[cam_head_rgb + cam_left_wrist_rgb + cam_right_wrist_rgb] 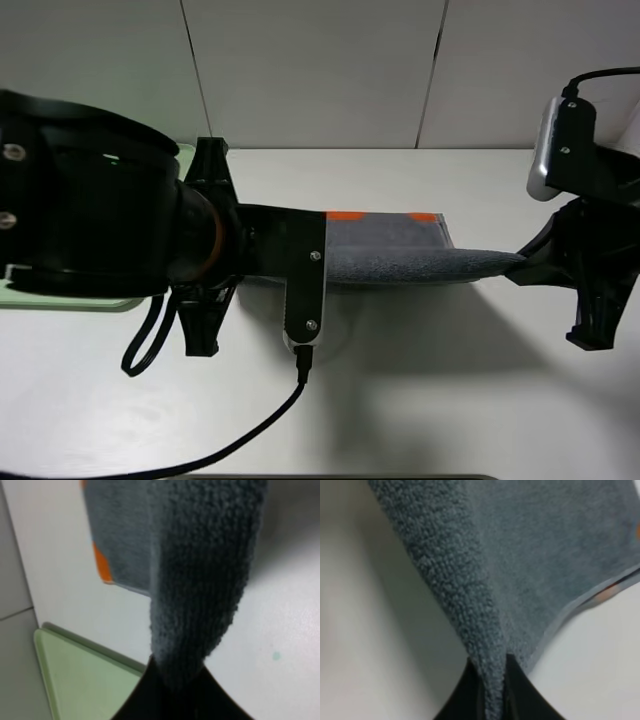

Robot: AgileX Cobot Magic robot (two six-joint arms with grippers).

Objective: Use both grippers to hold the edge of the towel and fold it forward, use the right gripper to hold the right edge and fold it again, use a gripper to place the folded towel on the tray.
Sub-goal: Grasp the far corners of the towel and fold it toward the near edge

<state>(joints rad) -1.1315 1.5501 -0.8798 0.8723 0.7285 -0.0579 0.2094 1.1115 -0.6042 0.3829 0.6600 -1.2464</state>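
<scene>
The dark grey towel is lifted off the white table, stretched between my two grippers, with its far hem and orange patches still low on the table. My left gripper is shut on the towel's near edge at its left end; the left wrist view shows the cloth pinched between the black fingers. My right gripper is shut on the same edge at its right end. The light green tray lies at the far left, mostly hidden behind my left arm in the high view.
The white table runs to a pale panelled wall at the back. A black cable trails from my left arm across the near table. A grey-white camera housing sits on my right arm.
</scene>
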